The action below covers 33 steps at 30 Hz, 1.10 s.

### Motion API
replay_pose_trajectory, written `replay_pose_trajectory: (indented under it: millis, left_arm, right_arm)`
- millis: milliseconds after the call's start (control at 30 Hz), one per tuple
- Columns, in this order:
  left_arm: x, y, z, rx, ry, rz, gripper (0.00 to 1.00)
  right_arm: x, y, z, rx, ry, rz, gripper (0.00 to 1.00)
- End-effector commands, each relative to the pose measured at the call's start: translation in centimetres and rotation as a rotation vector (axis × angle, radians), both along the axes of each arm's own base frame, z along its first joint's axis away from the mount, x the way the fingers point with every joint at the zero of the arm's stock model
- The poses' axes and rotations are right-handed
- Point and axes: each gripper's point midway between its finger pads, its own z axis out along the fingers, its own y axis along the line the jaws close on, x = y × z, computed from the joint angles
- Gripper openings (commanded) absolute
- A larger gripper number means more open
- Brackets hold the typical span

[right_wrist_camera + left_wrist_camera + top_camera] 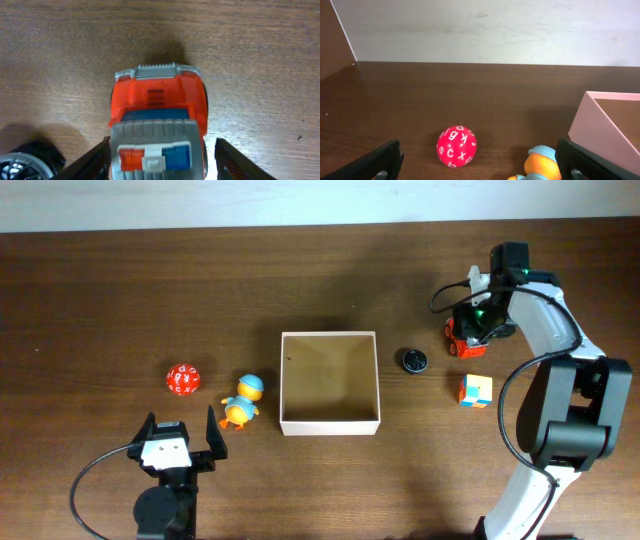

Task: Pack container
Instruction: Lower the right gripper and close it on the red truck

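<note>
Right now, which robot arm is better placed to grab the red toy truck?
Right. The right hand straddles the red and grey plastic toy truck, a finger on each side. The left hand sits far off, beside the red lettered ball.

overhead looks straight down; low left wrist shares the container [330, 424]; right wrist close above truck [157, 107]

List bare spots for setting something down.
Bare: inside the container, and the table beyond the red ball and duck, left of the container. Crowded: right of it, with the black disc, cube and toy truck.
</note>
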Motion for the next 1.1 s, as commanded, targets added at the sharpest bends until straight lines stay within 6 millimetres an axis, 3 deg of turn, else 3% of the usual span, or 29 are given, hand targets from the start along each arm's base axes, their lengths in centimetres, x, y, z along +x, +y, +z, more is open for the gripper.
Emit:
replay_pose_trajectory:
  millis: [0,200,433,800,1067]
  left_arm:
    - [0.0,0.3,0.0,-0.008,-0.005,0.014,0.99]
    - [0.0,0.3,0.0,-0.008,-0.005,0.014,0.99]
    - [0.0,0.3,0.0,-0.008,-0.005,0.014,0.99]
    - [0.0,0.3,0.0,-0.008,-0.005,0.014,0.99]
    - [0.0,0.3,0.0,-0.008,-0.005,0.014,0.99]
  right_arm:
    - [-0.8,0.2,-1.6,0.008,0.037,0.013,0.61]
    - [-0.8,0.1,-1.7,0.007,0.034,0.013,0.60]
    - [-0.8,0.1,-1.7,0.007,0.033,0.013,0.47]
    - [-0.6,0.2,-1.5,0.008,0.029,0.010,0.44]
    - [0.8,0.8,1.4,0.052,-0.007,0.021,0.44]
